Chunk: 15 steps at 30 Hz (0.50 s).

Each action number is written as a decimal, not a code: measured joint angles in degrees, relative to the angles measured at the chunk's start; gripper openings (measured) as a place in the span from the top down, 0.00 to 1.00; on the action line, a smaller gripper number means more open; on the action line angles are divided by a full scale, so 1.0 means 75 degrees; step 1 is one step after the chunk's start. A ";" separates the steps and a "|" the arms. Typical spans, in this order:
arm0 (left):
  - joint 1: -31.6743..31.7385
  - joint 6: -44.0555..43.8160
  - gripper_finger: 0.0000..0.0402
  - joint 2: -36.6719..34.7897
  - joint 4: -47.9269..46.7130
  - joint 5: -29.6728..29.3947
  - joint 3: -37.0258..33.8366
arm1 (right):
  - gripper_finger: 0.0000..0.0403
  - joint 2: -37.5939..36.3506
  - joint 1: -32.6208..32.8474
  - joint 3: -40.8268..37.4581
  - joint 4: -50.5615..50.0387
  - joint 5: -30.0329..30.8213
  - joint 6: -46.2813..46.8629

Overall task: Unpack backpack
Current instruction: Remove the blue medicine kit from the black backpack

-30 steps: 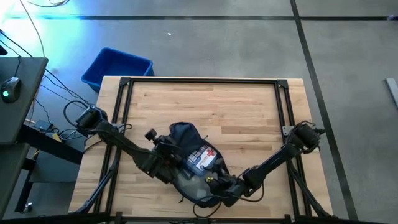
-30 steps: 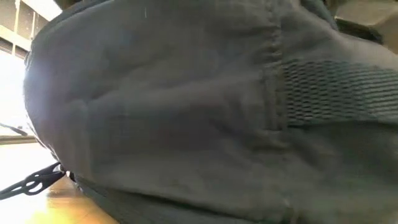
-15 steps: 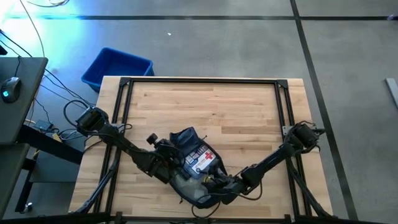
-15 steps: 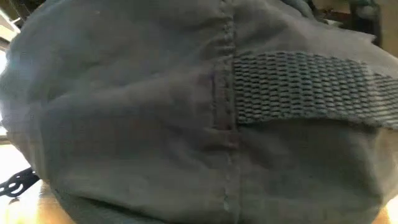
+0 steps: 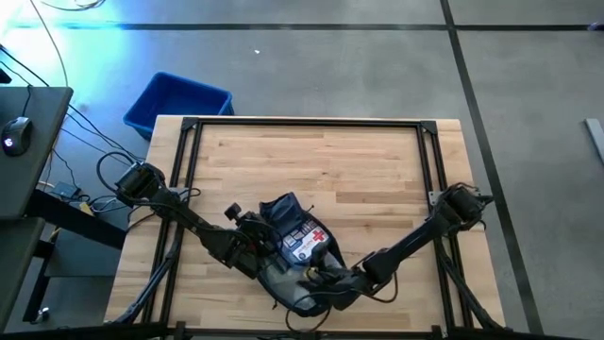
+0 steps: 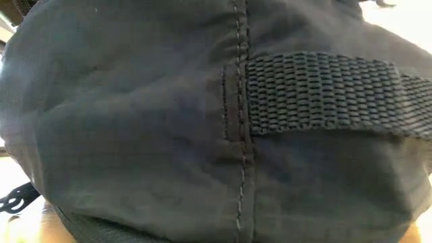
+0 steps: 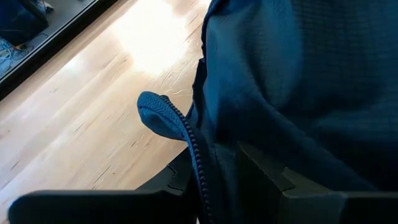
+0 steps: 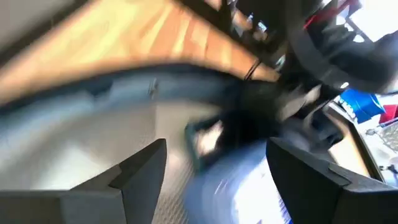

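The dark navy backpack (image 5: 294, 269) lies on the wooden table near its front edge and fills the low view (image 6: 135, 121). A blue-and-white pouch with a red cross (image 5: 308, 242) shows in its open mouth. My left gripper (image 5: 257, 248) is at the bag's left side, shut on its zippered rim. My right gripper (image 5: 316, 277) reaches into the bag's mouth from the right. In the right wrist view its fingers (image 8: 149, 163) stand well apart around a blurred pale blue-white thing (image 8: 249, 180). My left gripper (image 7: 211, 171) pinches the backpack's zippered opening edge (image 7: 194, 155) between its two fingers, coming slanting down from the table's left. The edge runs along between the fingers and a curl of zipper tape sticks out beyond them. My right gripper: I cannot tell whether its fingers touch the blurred thing between them.
A bright blue bin (image 5: 179, 102) stands on the floor off the table's far left corner. A black frame (image 5: 307, 124) runs along the table's edges. Bare wood (image 5: 321, 165) stretches behind the backpack. A webbing strap (image 6: 324, 94) crosses the bag's near side.
My left gripper has sunk with the bag's rim, and the raised flap at the backpack's far end has dropped and drawn in. My right gripper has gone toward the table's left and risen a little. In the low view the bag's side and strap have shifted left.
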 joint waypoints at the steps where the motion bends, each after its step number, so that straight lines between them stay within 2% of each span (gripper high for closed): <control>1: 0.0000 0.0002 0.81 0.0000 0.0006 0.0020 0.0000 | 0.41 -0.0089 -0.0041 0.0054 -0.0019 0.0047 0.0170; 3: 0.0000 0.0000 0.81 0.0000 0.0007 0.0051 0.0000 | 0.49 -0.0302 -0.0185 0.0076 -0.0279 0.0125 0.0648; 6: 0.0000 0.0000 0.81 0.0000 0.0010 0.0056 0.0000 | 0.66 -0.0551 -0.0530 0.0076 -0.0911 0.0035 0.1768; 8: 0.0000 0.0000 0.81 0.0000 0.0012 0.0064 0.0000 | 0.78 -0.0568 -0.0726 0.0069 -0.1252 -0.0380 0.2502; 11: 0.0000 0.0000 0.81 0.0000 0.0012 0.0068 0.0000 | 0.95 -0.0292 -0.0941 -0.0147 -0.1237 -0.1564 0.3082; 15: 0.0000 0.0003 0.81 0.0000 0.0006 0.0130 0.0000 | 0.98 0.0052 -0.0998 -0.0177 -0.1013 -0.2429 0.3088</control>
